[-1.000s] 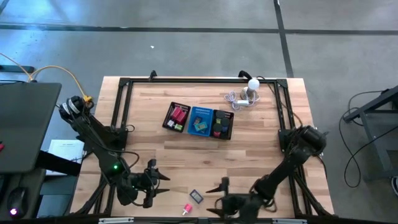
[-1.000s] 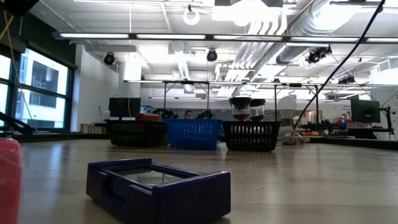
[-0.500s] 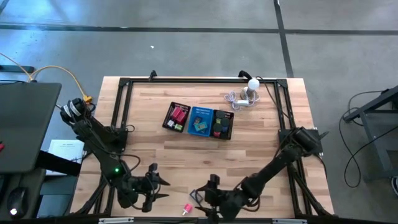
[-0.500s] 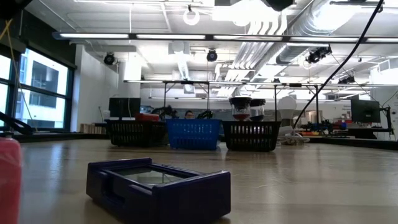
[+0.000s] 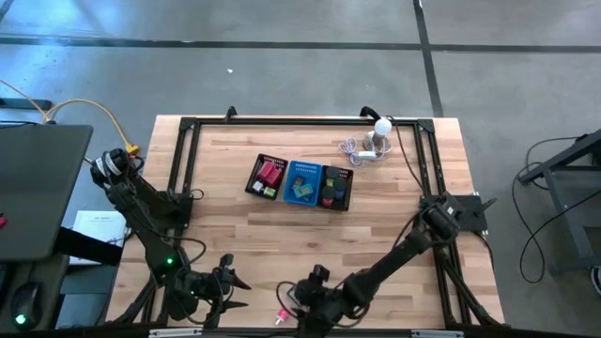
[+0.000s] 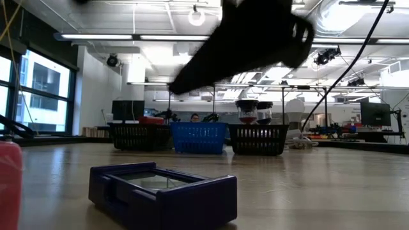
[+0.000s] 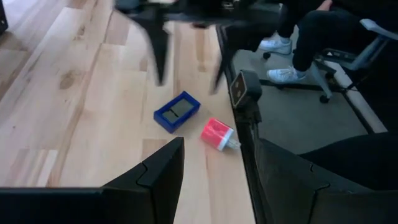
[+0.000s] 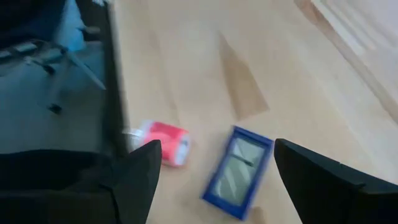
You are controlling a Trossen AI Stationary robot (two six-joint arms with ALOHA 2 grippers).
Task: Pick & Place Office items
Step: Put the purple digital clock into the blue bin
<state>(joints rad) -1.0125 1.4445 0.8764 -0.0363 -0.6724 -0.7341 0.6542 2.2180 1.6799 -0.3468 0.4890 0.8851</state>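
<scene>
A small dark blue box (image 7: 177,112) lies flat on the wooden table by its near edge. A pink-red spool (image 7: 216,134) lies on its side beside it. My right gripper (image 5: 297,299) hovers open just above the box (image 8: 238,172), hides it in the high view, and shows as a dark blur (image 6: 249,38) in the low view. To its left, my left gripper (image 5: 241,291) is open and points toward both items. The spool (image 5: 281,316) lies at the table's very edge.
A black mesh tray (image 5: 272,161) with a blue middle section (image 5: 302,183) holds several small items at mid table. A white ball-topped gadget (image 5: 379,131) with a cable stands at the far right. A black frame rail (image 7: 245,118) runs along the near edge.
My right gripper has swung along the near edge toward the table's left, sunk a little and rolled, ending over the blue box and entering the low view. My left gripper has drifted slightly toward the near edge. Both stay open. The box and spool have not moved.
</scene>
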